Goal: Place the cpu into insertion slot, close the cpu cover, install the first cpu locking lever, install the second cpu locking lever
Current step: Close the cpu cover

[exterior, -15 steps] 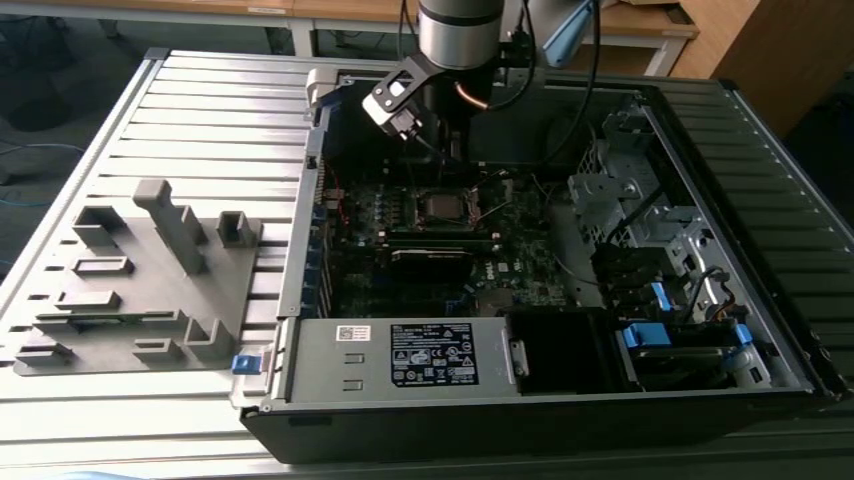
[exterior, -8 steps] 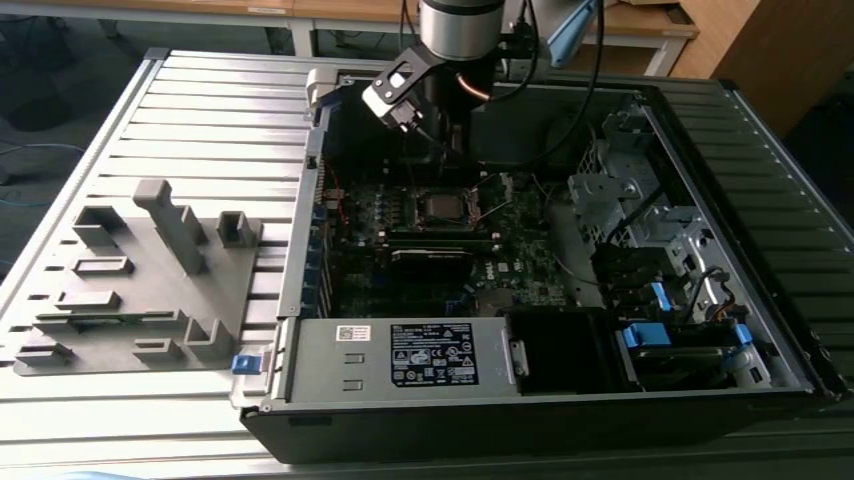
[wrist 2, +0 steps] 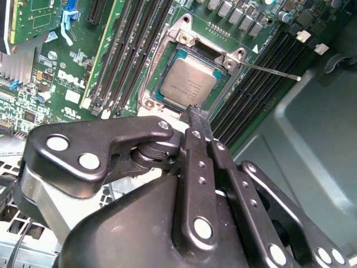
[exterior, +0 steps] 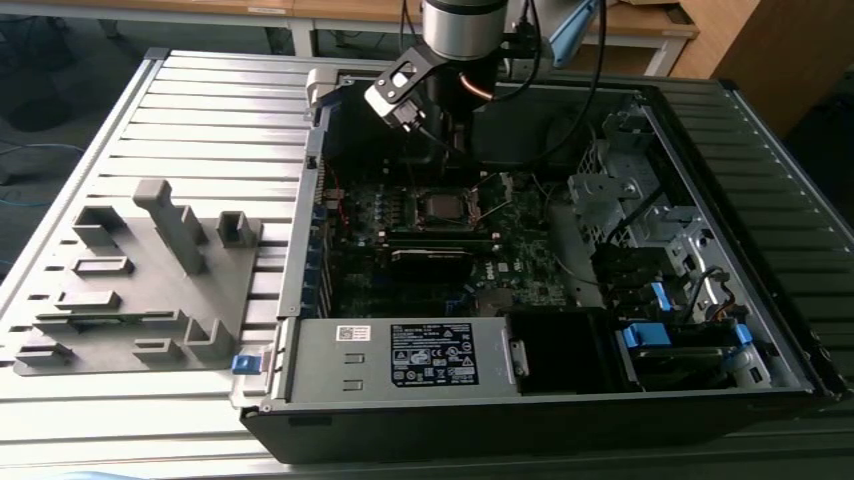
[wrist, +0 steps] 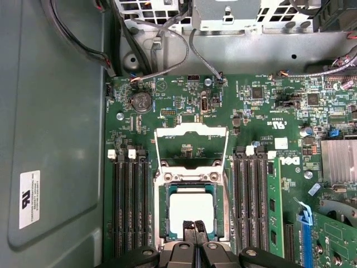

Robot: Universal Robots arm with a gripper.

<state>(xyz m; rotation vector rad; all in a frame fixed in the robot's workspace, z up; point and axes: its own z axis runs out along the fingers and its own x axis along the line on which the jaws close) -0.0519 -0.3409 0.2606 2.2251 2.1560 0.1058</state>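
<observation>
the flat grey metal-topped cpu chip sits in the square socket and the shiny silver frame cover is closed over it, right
Not quite: the shiny silver square frame cover is swung open, not closed, as the first wrist view shows. The flat grey metal-topped cpu chip does sit in the dark square socket.

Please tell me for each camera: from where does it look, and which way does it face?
Exterior view: off the arm, high up, looking down into the open computer case; arm and gripper show.
First wrist view: on the arm, looking straight down onto the cpu; gripper shows.
Second wrist view: on the arm, looking slantwise past the gripper at the cpu.
Both wrist views share cpu and gripper.
</observation>
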